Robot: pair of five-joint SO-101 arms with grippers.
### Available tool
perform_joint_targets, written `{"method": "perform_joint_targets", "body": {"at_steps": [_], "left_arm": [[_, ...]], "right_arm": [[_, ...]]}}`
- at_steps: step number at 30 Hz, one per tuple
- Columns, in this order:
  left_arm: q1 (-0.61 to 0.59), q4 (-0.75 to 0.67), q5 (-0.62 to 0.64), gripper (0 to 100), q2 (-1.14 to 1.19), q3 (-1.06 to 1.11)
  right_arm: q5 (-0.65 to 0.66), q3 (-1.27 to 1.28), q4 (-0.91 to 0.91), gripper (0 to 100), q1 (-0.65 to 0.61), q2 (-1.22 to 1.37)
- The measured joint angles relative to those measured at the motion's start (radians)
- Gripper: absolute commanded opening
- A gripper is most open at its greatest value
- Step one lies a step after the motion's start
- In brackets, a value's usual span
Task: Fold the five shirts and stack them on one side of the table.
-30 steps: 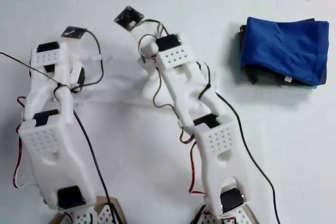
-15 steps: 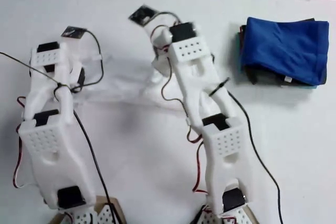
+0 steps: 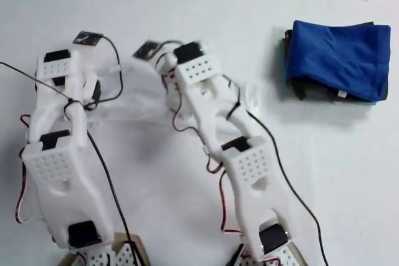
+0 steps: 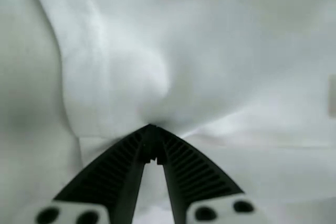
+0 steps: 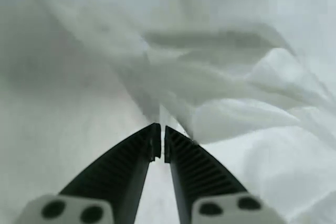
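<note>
Right arm (image 3: 201, 74) swung back leftward, white shirt (image 3: 140, 101) dragged along with it

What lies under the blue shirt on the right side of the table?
Under the blue shirt, dark folded cloth peeks out along two of its edges. The rest is covered, so how many pieces lie beneath cannot be counted.

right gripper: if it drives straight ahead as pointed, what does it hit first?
The white shirt: its bunched folds lie directly ahead of the right gripper, which seems shut on an edge of it. Depth is unclear.
</note>
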Motion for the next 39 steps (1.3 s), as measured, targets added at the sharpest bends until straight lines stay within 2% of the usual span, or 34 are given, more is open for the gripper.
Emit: {"method": "perform_joint_targets", "body": {"at_steps": [6, 26, 31, 35, 39], "left_arm": [[0.0, 0.0, 0.0, 2, 0.0, 0.0], [0.0, 0.0, 0.0, 2, 0.0, 0.0], [0.0, 0.0, 0.005, 2, 0.0, 0.0], [0.0, 0.002, 0.061, 2, 0.0, 0.0], [0.008, 0.084, 0.072, 2, 0.011, -0.066]], "right_arm": [[0.0, 0.0, -0.135, 1.9, 0.003, 0.025], [-0.002, -0.11, -0.29, 1.9, 0.02, 0.158], [-0.002, -0.167, -0.242, 1.9, 0.025, 0.16], [-0.002, -0.284, -0.144, 1.9, 0.055, 0.091], [-0.002, -0.419, -0.014, 2.3, 0.086, -0.023]]}}
